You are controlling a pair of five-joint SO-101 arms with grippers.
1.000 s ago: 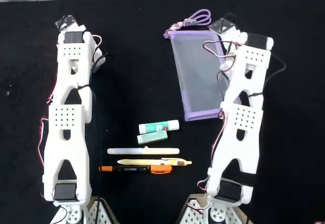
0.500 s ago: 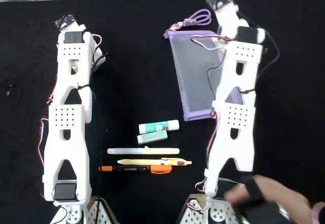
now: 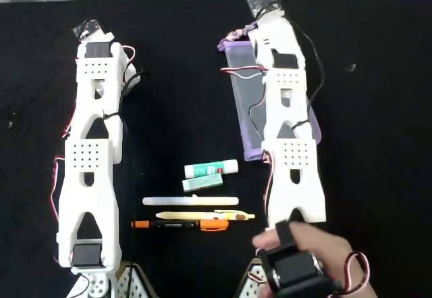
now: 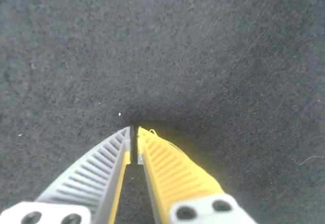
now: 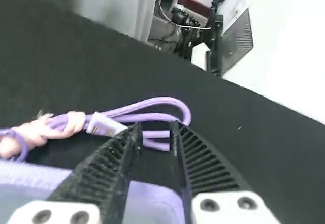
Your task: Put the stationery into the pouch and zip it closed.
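Counter (image 3: 175, 61) draped in black carries the purple pouch (image 3: 243, 98), partly under the right arm. Three pens (image 3: 190, 201), a glue stick (image 3: 211, 168) and an eraser (image 3: 202, 182) lie together, apart from the pouch, between the arms. The right end effector (image 5: 152, 132) hangs slightly parted over the pouch's cord loop (image 5: 157, 106). The left end effector (image 4: 133, 132) is closed on nothing.

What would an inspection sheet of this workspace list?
Surface: black cloth, flat.
Job's things: purple pouch partly under the right arm; glue stick, pale green block, white pen, cream pen and orange pen lie between the arms, outside it.
Clutter: nothing seen.
End effectors: left end effector shut, tips near the cloth; right end effector slightly open above the pouch's strap loop.
Cables: red and white wires run along both arms.
Surroundings: equipment beyond the table's far edge.
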